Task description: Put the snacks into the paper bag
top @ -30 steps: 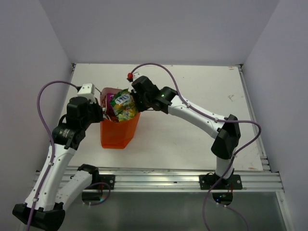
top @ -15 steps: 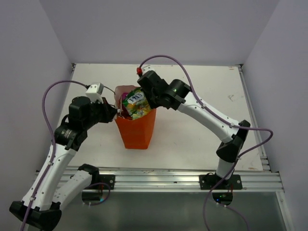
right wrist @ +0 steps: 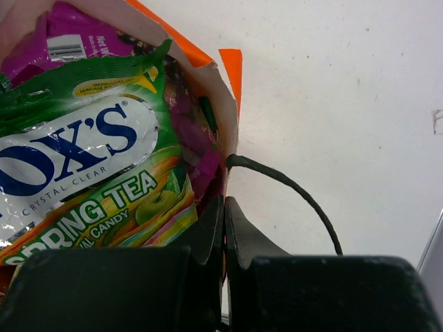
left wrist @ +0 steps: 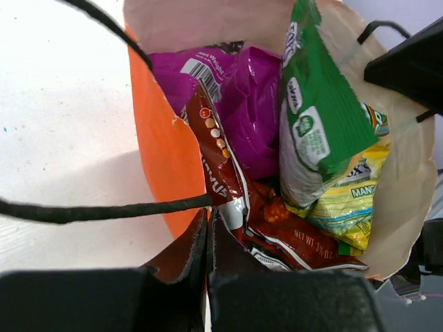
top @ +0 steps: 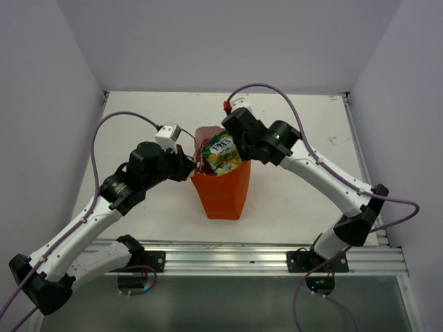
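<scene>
So all four snacks look like they're in the bag [top: 223, 197] already. Looking down into it there's the purple packet [left wrist: 252, 104] at the back, the red one [left wrist: 221, 173] wedged against the left wall, the green-and-white one [left wrist: 311, 131] standing tall on the right, and the yellow Fox's candy [left wrist: 349, 204] tucked under that. A couple of them poke up over the rim, so it's a snug fit.

Both arms have hold of the bag. The left gripper [left wrist: 209, 225] has its fingers pressed together on the left rim, orange paper pinched between them. The right gripper [right wrist: 223, 207] is clamped on the right rim, next to where a cord handle [right wrist: 291, 190] comes off. My guess is that holding opposite edges is what keeps the mouth stretched open and the bag upright.

Honestly can't tell from above whether the bag's bottom sits on the table [top: 297, 117] or hangs just off it.
</scene>
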`<action>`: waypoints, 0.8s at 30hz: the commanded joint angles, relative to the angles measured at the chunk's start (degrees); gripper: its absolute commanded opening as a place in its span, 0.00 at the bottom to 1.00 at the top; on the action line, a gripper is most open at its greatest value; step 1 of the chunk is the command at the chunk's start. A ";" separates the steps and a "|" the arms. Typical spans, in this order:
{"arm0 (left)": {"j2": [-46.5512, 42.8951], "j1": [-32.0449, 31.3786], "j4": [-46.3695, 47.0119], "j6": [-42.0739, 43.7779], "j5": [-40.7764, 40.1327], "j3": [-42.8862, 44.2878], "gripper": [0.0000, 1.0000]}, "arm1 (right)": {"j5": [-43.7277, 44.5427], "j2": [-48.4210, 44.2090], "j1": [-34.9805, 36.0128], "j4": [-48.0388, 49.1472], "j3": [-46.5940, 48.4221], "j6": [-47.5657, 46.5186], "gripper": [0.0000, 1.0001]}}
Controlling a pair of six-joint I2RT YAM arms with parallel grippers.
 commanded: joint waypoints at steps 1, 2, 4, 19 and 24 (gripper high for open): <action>-1.10 -0.58 11.22 -2.05 0.56 -1.76 0.00 | 0.59 -4.00 -0.85 8.23 -6.13 1.60 0.00; -1.18 -0.75 11.75 -2.22 0.65 -2.64 0.00 | 0.42 -4.44 -1.03 8.77 -7.38 1.69 0.00; -1.45 -1.19 13.33 -2.58 1.70 -4.66 0.00 | 0.24 -4.97 -1.30 9.56 -9.84 1.86 0.00; -1.89 -5.50 12.29 0.76 -2.58 -2.05 0.62 | 1.38 -6.20 -1.38 8.25 -6.62 3.62 0.68; -2.85 -5.59 6.07 3.75 -11.18 12.60 0.78 | 6.99 -9.01 -1.38 4.21 1.82 3.44 0.73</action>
